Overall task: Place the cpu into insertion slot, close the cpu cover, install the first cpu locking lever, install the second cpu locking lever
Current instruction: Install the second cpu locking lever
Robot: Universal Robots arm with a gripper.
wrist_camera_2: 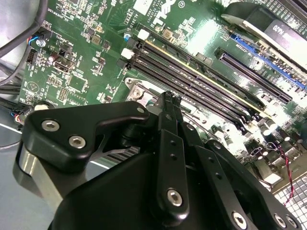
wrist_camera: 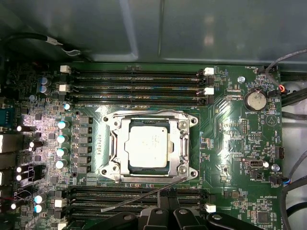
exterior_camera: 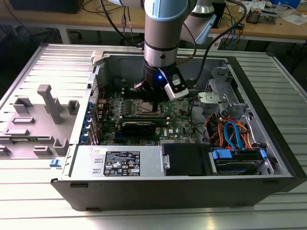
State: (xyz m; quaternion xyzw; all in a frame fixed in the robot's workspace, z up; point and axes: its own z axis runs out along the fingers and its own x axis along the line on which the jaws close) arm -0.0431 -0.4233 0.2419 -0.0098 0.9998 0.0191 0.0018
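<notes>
My gripper (wrist_camera_2: 169, 98) has its two fingers drawn in close, the tips all but meeting. In the second wrist view I cannot tell whether they pinch anything or merely rest together. It hangs low inside the open computer case (exterior_camera: 268, 124), just above the green motherboard (wrist_camera: 230, 134).

Right at my fingertips in the first wrist view lies a thin wire locking lever (wrist_camera: 129, 201). It slants away from the socket's near edge across the nearest memory slots (wrist_camera: 96, 194), so it looks sprung loose and not latched.

Just beyond the lever sits the insertion slot (wrist_camera: 144, 168), with the cpu (wrist_camera: 148, 143) lying flat and square inside it. The cpu cover (wrist_camera: 115, 143) appears folded down around the chip, its window framing the silver top.

I judge the seating and the cover as done, and the first lever as the step in hand. That step calls for catching this thin wire near its free end and bringing it round toward the socket's side. It has to go under its hook, and the wire is springy and may slip from a light grip.

My own fingers hide the lever's hinge end and the point where I might touch it. I cannot make out the retaining hook. I cannot pick out the second lever for certain among the bright metal round the frame. In the exterior view my wrist covers most of the socket.
</notes>
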